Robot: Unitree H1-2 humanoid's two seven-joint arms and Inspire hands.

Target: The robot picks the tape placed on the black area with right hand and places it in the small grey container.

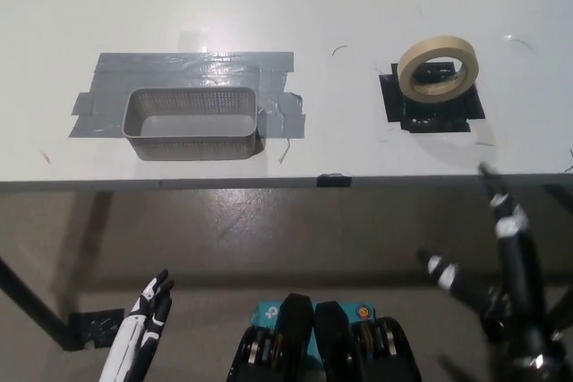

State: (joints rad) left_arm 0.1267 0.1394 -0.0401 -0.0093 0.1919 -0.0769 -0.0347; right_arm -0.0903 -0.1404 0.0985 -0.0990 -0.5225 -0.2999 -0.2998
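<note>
A beige roll of tape (438, 68) stands tilted on the black patch (431, 104) at the table's right. The small grey mesh container (192, 123) sits on grey tape strips at the left, nothing inside it. My black right hand (504, 257) hangs below the table's front edge at the lower right, fingers spread and holding nothing, well short of the tape. My white left hand (141, 324) rests low at the bottom left, its fingers held straight and close together, holding nothing.
The white table (295, 6) fills the upper half; its front edge (269, 182) runs across the middle. Brown floor lies below. A black table leg (31, 306) crosses the lower left corner.
</note>
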